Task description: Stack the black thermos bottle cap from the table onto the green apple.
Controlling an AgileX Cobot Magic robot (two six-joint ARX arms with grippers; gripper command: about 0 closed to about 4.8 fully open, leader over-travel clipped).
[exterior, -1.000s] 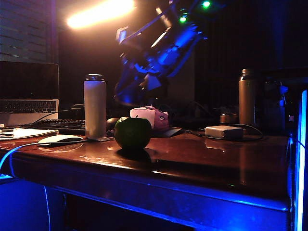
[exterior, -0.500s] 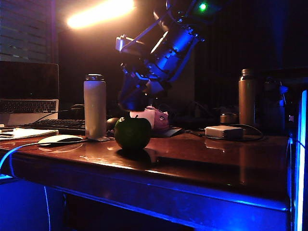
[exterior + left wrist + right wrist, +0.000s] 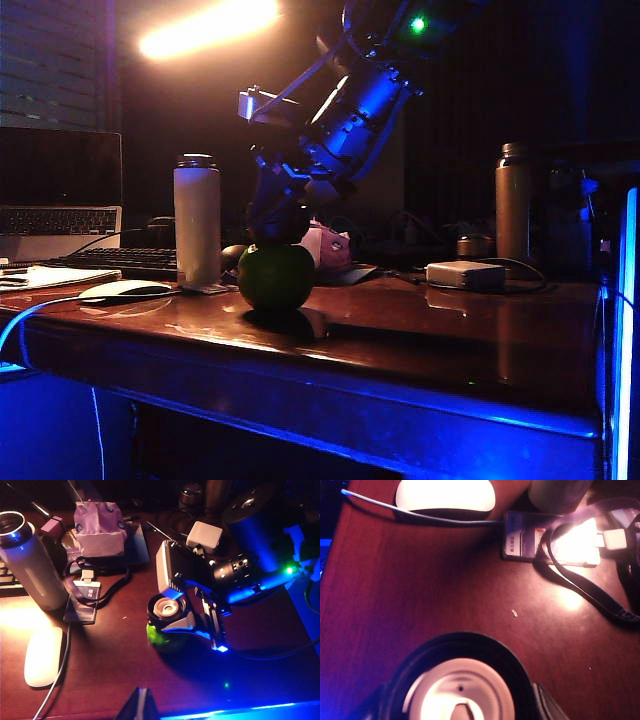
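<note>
Cap and apple are seen together near the middle of the table, somewhat toward its front edge. The black thermos bottle cap point(image 3: 167, 611) is held upside down, its pale inner lining facing up, directly on top of the green apple point(image 3: 276, 276); from the side the two appear to touch, though the exact contact cannot be made out in the dim light. The cap is gripped between the fingers of the right gripper point(image 3: 172, 616), which are spread wide around its sides. In the right wrist view the cap point(image 3: 460, 680) fills the lower part of the picture, with dark fingertips point(image 3: 547, 705) at its edge. The right arm is seen slanting down from above and behind, lit blue, with a green light near its top.

The table point(image 3: 450, 340) has a glossy reddish-brown top. A white bottle point(image 3: 197, 222) is placed upright toward the left side, near the apple. A white mouse point(image 3: 42, 655) with a cable lies close to the front edge at the left, and a card on a black lanyard point(image 3: 82, 600) lies between the mouse and the bottle. A pink-and-white lumpy thing point(image 3: 318, 245) sits just behind the apple. A flat pale box with a cable point(image 3: 465, 274) rests toward the right side, and a tall metal bottle point(image 3: 512, 202) stands behind it.

Only a dark tip of the left gripper point(image 3: 140, 706) is shown in its wrist view, above the front edge, well apart from the apple; whether it is open cannot be told.
</note>
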